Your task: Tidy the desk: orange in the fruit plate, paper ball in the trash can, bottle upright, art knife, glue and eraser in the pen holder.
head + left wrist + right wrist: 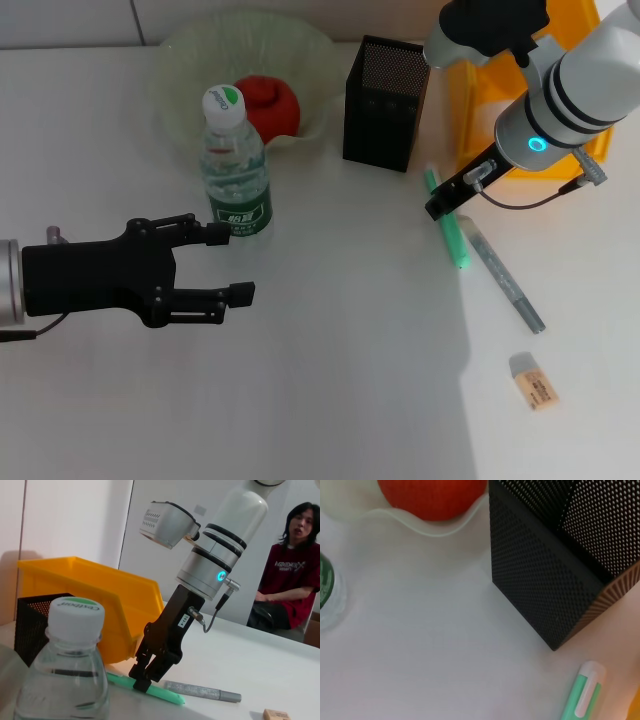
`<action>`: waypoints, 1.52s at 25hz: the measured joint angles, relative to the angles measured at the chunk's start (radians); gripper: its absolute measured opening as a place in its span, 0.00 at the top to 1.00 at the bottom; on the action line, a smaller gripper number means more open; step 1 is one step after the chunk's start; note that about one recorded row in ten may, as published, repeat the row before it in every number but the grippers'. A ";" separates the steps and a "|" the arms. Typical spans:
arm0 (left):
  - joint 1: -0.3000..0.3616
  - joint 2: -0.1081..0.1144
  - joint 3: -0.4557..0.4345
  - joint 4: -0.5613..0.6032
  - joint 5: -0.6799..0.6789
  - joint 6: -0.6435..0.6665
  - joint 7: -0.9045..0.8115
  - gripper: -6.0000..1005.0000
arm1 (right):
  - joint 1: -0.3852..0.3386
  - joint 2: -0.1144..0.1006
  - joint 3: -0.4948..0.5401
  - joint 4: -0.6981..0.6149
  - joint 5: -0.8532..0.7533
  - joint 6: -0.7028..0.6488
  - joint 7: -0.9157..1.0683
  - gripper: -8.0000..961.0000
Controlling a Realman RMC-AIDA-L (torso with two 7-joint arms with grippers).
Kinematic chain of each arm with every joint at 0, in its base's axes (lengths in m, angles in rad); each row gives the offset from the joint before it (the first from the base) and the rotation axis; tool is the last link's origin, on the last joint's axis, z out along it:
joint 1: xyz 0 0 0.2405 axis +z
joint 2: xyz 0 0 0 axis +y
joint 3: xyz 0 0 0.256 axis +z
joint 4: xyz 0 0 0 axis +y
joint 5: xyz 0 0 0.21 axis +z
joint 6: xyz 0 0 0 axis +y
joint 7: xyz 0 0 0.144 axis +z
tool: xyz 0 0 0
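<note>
The bottle [237,165] stands upright in front of the fruit plate [195,50], which holds the orange [270,105]. My left gripper [235,263] is open and empty, just in front of the bottle. The pen holder [385,100] stands right of the plate, and the trash can [465,115] is behind my right arm. My right gripper [438,207] is down on the far end of the green art knife [457,240], which lies flat on the table. The grey glue pen [505,280] lies beside the knife. The eraser [533,381] lies nearer the front. The paper ball is out of view.
In the left wrist view the right gripper [144,680] touches the knife [165,695], with the trash can [90,585] behind it. A person [290,580] sits beyond the table's right side. The white table [330,400] stretches in front.
</note>
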 joint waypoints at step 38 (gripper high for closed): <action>-0.016 -0.007 -0.011 0.002 0.000 -0.028 0.010 0.14 | -0.196 -0.008 0.004 -0.428 0.154 -0.212 -0.038 0.83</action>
